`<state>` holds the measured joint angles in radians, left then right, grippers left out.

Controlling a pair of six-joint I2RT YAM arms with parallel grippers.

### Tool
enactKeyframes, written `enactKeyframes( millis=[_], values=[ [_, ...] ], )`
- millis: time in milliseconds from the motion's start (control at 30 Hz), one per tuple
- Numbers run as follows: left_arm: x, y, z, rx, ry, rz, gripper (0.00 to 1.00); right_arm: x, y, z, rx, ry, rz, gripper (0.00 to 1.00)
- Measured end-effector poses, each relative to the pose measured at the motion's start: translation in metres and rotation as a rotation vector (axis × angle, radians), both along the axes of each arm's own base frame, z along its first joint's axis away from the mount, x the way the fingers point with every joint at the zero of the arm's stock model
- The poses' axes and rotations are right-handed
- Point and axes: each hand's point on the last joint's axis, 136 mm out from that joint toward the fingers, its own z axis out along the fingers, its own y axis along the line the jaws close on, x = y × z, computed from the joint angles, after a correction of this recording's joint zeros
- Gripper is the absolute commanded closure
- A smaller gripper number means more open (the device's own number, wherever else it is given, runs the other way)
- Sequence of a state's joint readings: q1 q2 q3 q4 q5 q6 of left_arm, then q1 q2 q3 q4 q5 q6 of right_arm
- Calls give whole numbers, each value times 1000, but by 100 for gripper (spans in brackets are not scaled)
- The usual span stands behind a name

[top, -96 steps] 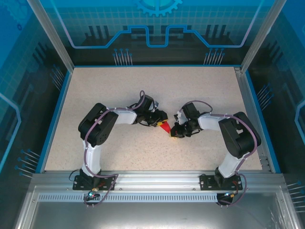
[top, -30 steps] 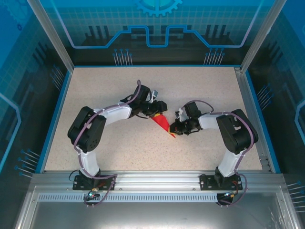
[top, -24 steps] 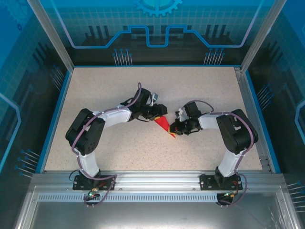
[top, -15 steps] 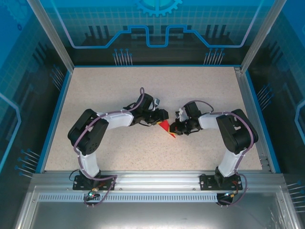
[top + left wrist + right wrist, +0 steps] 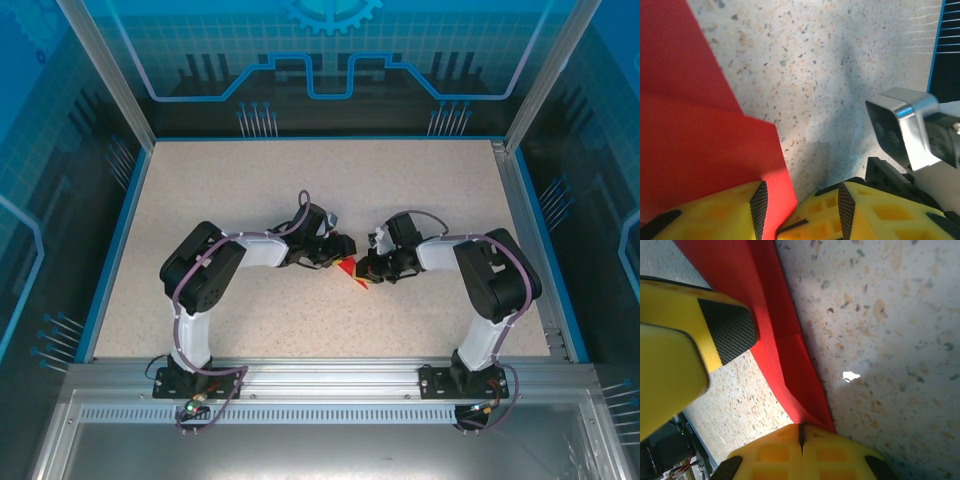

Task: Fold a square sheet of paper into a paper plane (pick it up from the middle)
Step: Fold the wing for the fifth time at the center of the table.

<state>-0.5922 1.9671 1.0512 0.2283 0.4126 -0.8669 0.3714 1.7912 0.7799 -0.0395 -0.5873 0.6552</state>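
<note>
**Red paper plane held at its tip between two grippers, mid-table**

Top external view: The paper plane (image 5: pixel 348 266) is seen as a small red wedge lying on the speckled table (image 5: pixel 250 190), near the middle and slightly towards the arms. It is flanked by both arms. The left gripper (image 5: pixel 338 252) is placed at its upper left side and the right gripper (image 5: pixel 367 272) at its lower right end. Finger positions cannot be made out from this height.

Left wrist view: The left gripper (image 5: pixel 799 192) is seen with its yellow fingers parted. One black pad (image 5: pixel 758 200) is set over the red paper (image 5: pixel 700 135) and the other in front of the right gripper's yellow finger. The paper's folded edge runs into the gap between them. A crease is noted across the sheet, with one layer lying over another. Whether the pads press on the paper cannot be told. A silver housing (image 5: pixel 905 127) on the right arm is seen just beyond.

Right wrist view: The right gripper (image 5: pixel 801 432) is pressed together, and the narrow end of the paper (image 5: pixel 785 355) is pinched in the seam between its fingers. A raised fold runs away from the pinch. A pad of the left gripper (image 5: pixel 725 330) is seen beside the upper part of the paper.
</note>
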Motion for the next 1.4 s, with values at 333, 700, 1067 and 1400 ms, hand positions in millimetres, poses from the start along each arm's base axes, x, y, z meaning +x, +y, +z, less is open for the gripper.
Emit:
enactKeyframes(
  millis=[333,700,1067,1400],
  values=[
    [2,-4,7,-45,-20,1,53,0,0,0,-4,7,0,100],
    [1,-13,8,-65,-17,-10,53,0,0,0,-7,13,0,100],
    [8,-3,-9,-8,29,35,55,1,0,-1,-14,18,6,100],
    [21,15,-11,10,52,78,55,1,1,-1,-18,18,10,100]
  ],
)
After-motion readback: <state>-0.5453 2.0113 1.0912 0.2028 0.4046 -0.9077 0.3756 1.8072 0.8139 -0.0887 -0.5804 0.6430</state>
